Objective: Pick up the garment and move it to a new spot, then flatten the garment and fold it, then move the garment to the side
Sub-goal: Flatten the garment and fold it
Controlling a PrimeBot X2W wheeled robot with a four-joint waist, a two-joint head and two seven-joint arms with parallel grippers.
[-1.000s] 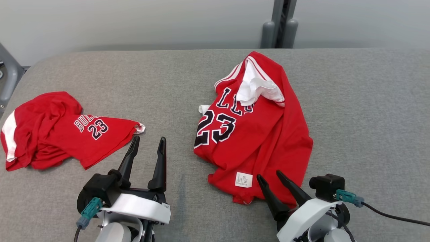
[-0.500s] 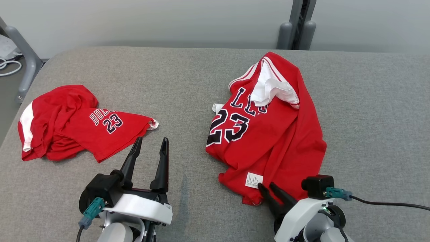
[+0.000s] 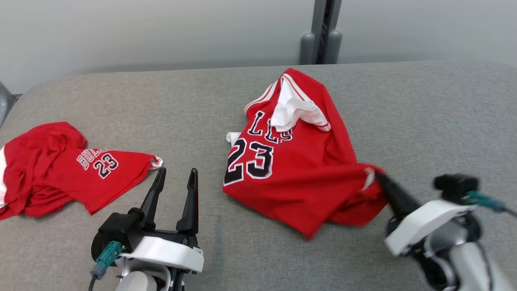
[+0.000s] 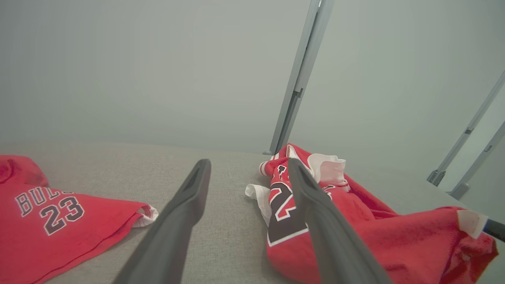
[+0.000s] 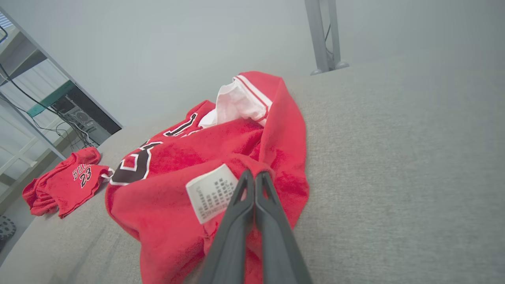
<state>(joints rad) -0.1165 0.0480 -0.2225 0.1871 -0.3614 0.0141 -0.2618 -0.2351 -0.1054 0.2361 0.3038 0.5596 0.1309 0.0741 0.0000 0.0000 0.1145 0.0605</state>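
A crumpled red garment [image 3: 291, 173], numbered 23 in black edged with white, lies a little right of the middle of a grey, fabric-covered counter [image 3: 424, 113]. Its white-lined neck opening is turned toward the far edge. The garment's near right corner is drawn up and out to the right, off the surface, where the right end effector [image 3: 379, 177] has it pinched. In the right wrist view the two dark fingers are pressed tight together, with red cloth bunched at their tips [image 5: 251, 174]. A white care label [image 5: 211, 193] hangs just beside them, on their left in that view. The rest of the garment [image 5: 177, 185] trails back across the counter toward the collar. The left end effector [image 3: 177, 171] hovers near the counter's front edge, left of the garment and clear of it. Its fingers are spread wide with nothing between them. In the left wrist view they [image 4: 248, 161] frame bare grey cloth, with the garment [image 4: 375, 244] to the right. A second red jersey [image 3: 60, 173], smaller and also marked 23, lies rumpled at the counter's far left, well apart from the first. A grey upright post [image 3: 321, 36] stands behind the counter against a pale wall [image 3: 161, 32].
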